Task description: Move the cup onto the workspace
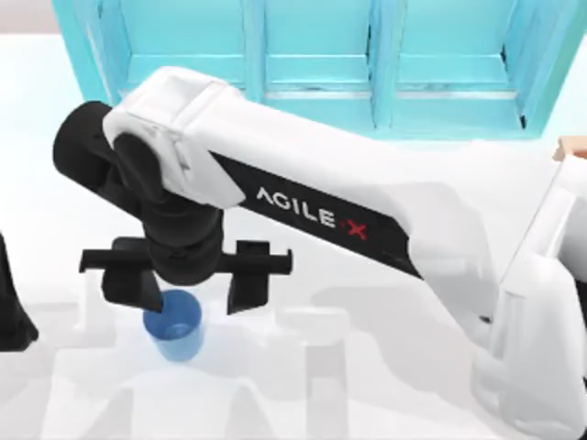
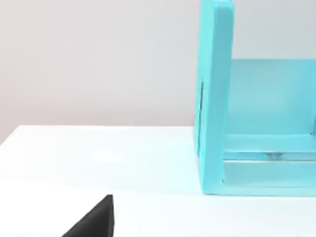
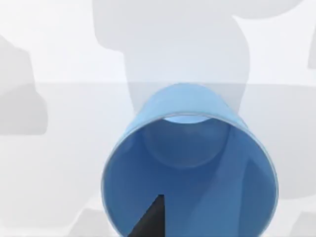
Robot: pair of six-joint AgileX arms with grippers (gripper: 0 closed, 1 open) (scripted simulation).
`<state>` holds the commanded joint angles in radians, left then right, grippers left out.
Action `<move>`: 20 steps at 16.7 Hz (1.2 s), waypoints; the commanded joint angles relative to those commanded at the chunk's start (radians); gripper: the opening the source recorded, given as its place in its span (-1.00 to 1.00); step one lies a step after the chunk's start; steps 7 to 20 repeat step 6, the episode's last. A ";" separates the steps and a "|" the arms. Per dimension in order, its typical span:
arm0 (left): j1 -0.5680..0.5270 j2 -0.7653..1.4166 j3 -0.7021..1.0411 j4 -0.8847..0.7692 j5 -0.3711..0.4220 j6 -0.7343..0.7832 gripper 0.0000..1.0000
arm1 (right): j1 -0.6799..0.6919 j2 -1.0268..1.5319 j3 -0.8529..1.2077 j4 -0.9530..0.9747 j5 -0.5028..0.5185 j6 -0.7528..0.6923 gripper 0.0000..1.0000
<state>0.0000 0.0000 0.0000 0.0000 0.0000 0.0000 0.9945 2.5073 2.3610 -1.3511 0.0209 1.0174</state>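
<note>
The blue cup (image 1: 176,327) stands upright on the white tabletop (image 1: 385,394), on the left side, near the front. It is well away from the turquoise shelf (image 1: 321,64) at the far edge. The right gripper (image 1: 188,284) hangs just above it with its fingers (image 1: 249,286) spread wide, not pinching anything. The cup sits under the left finger, not in the middle of the gap. The right arm is much nearer. The left arm (image 1: 11,312) rests at the left edge.

There is one blue cup (image 1: 176,325), one white desk (image 1: 367,385), one turquoise shelf (image 1: 321,64) with three bays — and two robot arms, the right one white with a black gripper, the left one showing only a black part.
</note>
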 joint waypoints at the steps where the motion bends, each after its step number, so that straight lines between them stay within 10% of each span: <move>1: 0.000 0.000 0.000 0.000 0.000 0.000 1.00 | 0.000 0.000 0.000 0.000 0.000 0.000 1.00; 20: 0.000 0.000 0.000 0.000 0.000 0.000 1.00 | 0.000 0.000 0.000 0.000 0.000 0.000 1.00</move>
